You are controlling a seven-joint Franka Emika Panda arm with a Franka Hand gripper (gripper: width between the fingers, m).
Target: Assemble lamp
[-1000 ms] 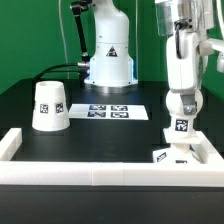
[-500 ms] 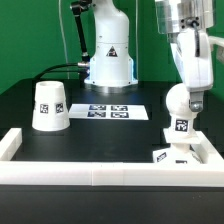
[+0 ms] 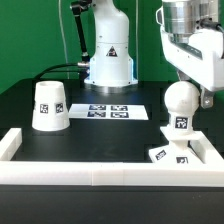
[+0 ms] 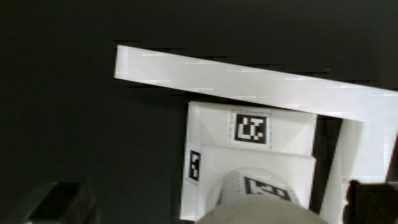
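Note:
The white ball-shaped bulb (image 3: 181,100) stands upright on its stem on the flat square base (image 3: 168,155), in the corner of the rails at the exterior view's right. My gripper (image 3: 204,92) is open, raised and tilted just right of the bulb's ball, not holding it. In the wrist view the bulb (image 4: 267,195) shows between my two dark fingers (image 4: 54,203), with gaps on both sides, above the tagged base (image 4: 251,127). The cone shade (image 3: 50,105) stands alone at the exterior view's left.
White border rails (image 3: 100,170) run along the front and both sides; their corner shows in the wrist view (image 4: 231,75). The marker board (image 3: 110,112) lies mid-table. My own arm's white pedestal (image 3: 108,62) stands behind it.
My gripper has let go of the bulb and turned. The bulb's ball is now uncovered and stays standing on the base.

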